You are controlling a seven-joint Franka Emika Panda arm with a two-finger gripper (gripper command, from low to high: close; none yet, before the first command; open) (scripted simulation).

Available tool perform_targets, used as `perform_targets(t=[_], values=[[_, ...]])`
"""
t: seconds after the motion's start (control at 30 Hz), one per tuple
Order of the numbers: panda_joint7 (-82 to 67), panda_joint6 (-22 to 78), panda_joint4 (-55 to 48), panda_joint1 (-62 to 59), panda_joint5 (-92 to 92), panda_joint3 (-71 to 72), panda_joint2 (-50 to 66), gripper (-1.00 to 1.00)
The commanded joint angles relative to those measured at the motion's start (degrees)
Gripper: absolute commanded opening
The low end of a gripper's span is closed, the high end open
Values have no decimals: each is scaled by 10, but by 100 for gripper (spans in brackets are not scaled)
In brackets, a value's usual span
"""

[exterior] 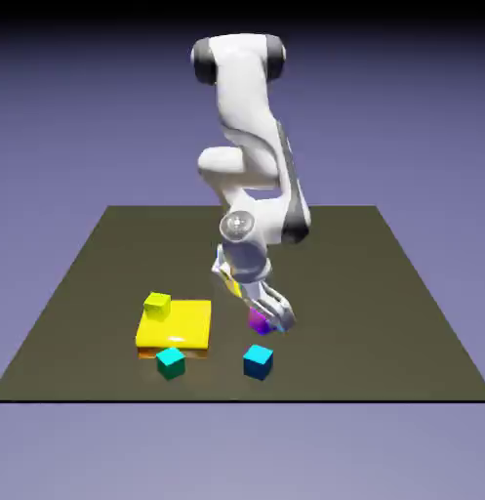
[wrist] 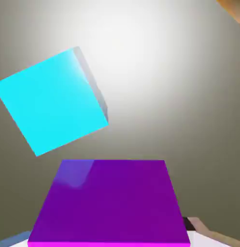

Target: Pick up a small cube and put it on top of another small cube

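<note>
The gripper (exterior: 266,320) pinches the small purple cube (wrist: 109,202) just above the table (exterior: 383,293), beside the blue cube (exterior: 258,361), so the pickup looks done while carrying and stacking it remain

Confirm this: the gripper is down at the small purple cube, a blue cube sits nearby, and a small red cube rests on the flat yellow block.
One thing is off: the small cube on the flat yellow block is yellow, not red, as the exterior view shows. The gripper is at the small purple cube, with the blue cube nearby.
</note>
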State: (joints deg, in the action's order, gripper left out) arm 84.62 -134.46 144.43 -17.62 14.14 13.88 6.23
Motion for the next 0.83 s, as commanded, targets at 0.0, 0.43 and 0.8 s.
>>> perform_targets(t=[0.0,0.43,0.8], values=[[-11,11,-3,0,-4,-21,-6,-100],[-167,153,-38,-13,-38,-291,-82,-100],[-214,90,-5,-11,-9,-317,-43,100]])
